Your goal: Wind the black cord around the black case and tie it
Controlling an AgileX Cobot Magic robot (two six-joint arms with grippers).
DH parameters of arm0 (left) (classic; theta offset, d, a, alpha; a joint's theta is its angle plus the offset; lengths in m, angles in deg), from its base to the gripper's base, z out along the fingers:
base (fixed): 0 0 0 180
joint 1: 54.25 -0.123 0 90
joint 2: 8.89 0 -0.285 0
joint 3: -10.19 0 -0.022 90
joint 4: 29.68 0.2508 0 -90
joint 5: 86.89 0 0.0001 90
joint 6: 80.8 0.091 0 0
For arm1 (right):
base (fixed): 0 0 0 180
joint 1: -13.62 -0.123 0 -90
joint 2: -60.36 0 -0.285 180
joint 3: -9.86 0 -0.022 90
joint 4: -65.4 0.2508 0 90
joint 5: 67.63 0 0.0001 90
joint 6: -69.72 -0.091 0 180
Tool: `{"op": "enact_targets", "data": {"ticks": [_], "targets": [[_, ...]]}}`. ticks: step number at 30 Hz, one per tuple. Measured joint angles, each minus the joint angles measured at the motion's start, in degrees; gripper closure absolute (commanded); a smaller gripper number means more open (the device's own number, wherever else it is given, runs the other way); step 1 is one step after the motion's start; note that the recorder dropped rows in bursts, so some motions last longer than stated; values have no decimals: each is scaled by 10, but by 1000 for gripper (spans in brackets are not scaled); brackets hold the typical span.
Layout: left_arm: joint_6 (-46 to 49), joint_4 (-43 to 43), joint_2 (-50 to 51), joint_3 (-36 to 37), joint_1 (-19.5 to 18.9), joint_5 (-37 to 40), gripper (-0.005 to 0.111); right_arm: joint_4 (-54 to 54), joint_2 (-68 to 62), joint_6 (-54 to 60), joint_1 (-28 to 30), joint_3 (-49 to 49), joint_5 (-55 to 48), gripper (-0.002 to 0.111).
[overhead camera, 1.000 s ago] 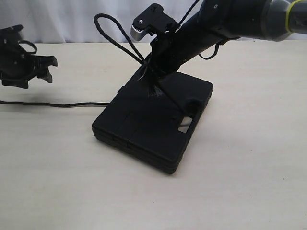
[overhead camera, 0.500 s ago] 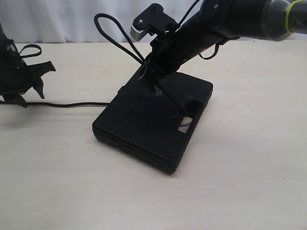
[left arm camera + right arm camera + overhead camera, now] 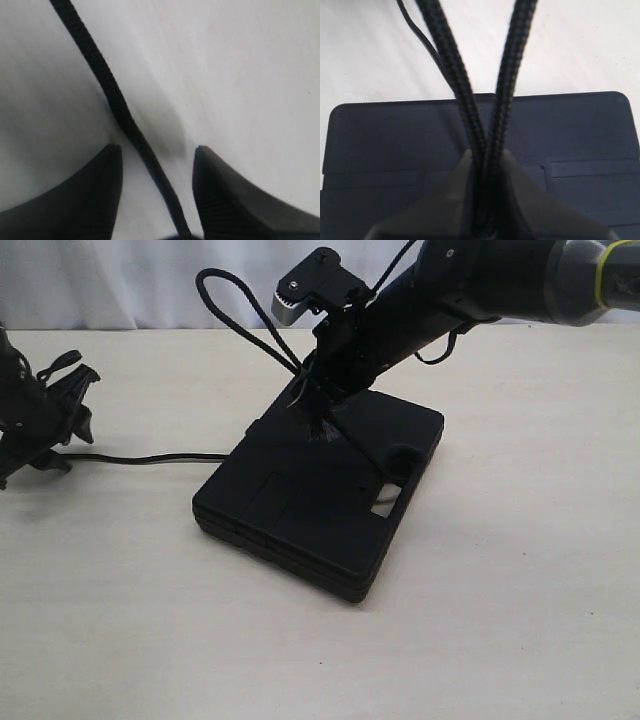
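The black case [image 3: 320, 500] lies flat mid-table, handle slot toward the front right. My right gripper [image 3: 312, 398] hovers over its far edge, shut on the black cord [image 3: 235, 310], whose narrow loop rises up and left; a frayed tuft hangs below the jaws. In the right wrist view two cord strands [image 3: 465, 100] run out from between the closed fingers above the case [image 3: 380, 135]. The cord's long tail [image 3: 150, 457] runs left across the table to my left gripper [image 3: 45, 435]. In the left wrist view that gripper [image 3: 157, 150] is open, its fingers straddling the cord [image 3: 117, 107] on the table.
The pale wooden table [image 3: 500, 620] stretches wide in front and to the right of the case. A white backdrop [image 3: 120, 280] closes the far side. The right arm's bulk [image 3: 480, 280] reaches in from the upper right.
My left gripper has come down and tilted toward the cord's tail on the table, now straddling it. The right gripper, loop and case have stayed put.
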Motion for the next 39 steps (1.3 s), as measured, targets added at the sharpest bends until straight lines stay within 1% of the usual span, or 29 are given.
{"op": "enact_targets", "data": {"ticks": [6, 7, 11, 13, 15, 39], "targets": [[-2, 0, 0, 0, -1, -4, 63, 0, 0, -1, 0, 0, -1, 104], [-2, 0, 0, 0, -1, -4, 64, 0, 0, -1, 0, 0, -1, 104], [7, 0, 0, 0, -1, -4, 80, 0, 0, -1, 0, 0, -1, 104], [10, 0, 0, 0, -1, -4, 85, 0, 0, -1, 0, 0, -1, 104], [11, 0, 0, 0, -1, -5, 88, 0, 0, -1, 0, 0, -1, 104], [12, 0, 0, 0, -1, -21, 88, 0, 0, -11, 0, 0, -1, 104]]}}
